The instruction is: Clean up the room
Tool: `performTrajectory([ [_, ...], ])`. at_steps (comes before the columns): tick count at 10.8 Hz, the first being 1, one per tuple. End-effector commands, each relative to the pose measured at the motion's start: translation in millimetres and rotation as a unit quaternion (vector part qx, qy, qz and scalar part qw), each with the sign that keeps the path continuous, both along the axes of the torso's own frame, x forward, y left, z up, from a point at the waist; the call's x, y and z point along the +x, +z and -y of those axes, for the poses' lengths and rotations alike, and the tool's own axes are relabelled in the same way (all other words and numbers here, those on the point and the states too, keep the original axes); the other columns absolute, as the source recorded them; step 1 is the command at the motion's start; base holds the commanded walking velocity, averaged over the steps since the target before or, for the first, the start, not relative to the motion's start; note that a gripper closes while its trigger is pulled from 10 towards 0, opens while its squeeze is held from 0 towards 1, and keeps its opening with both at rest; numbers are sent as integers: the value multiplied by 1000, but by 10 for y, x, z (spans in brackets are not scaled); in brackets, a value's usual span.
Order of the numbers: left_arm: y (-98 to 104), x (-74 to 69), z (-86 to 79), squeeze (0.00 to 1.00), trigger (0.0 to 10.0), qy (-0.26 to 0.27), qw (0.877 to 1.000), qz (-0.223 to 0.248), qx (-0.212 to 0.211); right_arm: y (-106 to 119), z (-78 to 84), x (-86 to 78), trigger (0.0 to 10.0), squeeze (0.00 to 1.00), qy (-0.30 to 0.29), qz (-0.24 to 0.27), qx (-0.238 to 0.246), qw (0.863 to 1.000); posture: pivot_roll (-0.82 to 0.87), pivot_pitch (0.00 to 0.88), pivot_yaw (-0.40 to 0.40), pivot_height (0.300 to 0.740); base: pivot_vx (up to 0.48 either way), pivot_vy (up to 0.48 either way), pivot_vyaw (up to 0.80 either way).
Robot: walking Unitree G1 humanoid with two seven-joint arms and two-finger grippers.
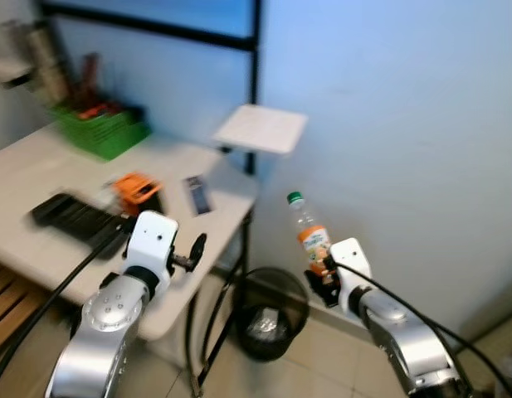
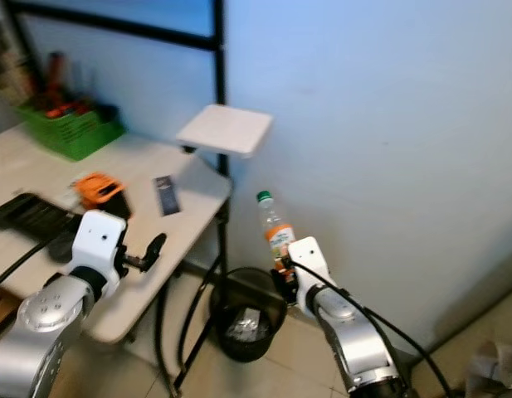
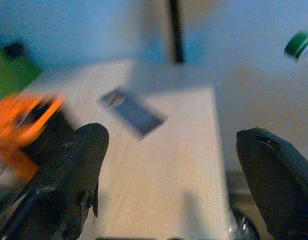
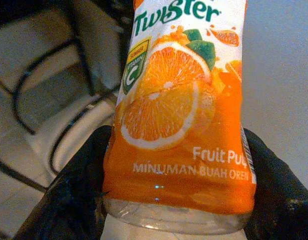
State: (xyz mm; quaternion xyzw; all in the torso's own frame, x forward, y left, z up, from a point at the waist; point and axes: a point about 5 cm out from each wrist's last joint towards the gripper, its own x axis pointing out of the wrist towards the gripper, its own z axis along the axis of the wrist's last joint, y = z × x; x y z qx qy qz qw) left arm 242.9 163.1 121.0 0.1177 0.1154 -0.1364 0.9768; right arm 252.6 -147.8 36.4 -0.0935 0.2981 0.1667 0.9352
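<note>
Right tool (image 1: 324, 274) pinches bottle (image 1: 310, 234), upright, just above and beside bin (image 1: 269, 313). Left tool (image 3: 168, 190) spread over tabletop (image 1: 40, 249). Advice: centre bottle over bin before letting go.

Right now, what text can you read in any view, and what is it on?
All on the bottle label, held in the right gripper:
"Twister": top edge cut off
"SUMBER VITAMIN C": green badge, small
"Fruit Pul": cut off at the label edge
"MINUMAN BUAH OREN": cut off at the edge
Small print on the upper right orange patch: unreadable.
The dark card on the table: too blurred to read.
</note>
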Motion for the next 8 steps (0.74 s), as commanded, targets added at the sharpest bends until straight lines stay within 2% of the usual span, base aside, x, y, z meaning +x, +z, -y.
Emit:
performTrajectory([
  [1, 18, 8, 62, 0, 10000, -22, 1000, 6, 0, 5, 41, 27, 10000, 0, -7, -1, -9, 1000, -21, 0, 5, 740, 326, 0, 0],
  [6, 40, -1, 127, 0, 10000, -50, 999, 16, 1, -30, -8, 45, 10000, 0, -7, -8, -10, 1000, -15, 0, -6, 740, 327, 0, 0],
  [8, 94, 5, 187, 0, 10000, -85, 996, 21, -10, -67, 20, 60, 10000, 0, -19, -23, -14, 999, -11, 0, -10, 740, 120, 0, 0],
])
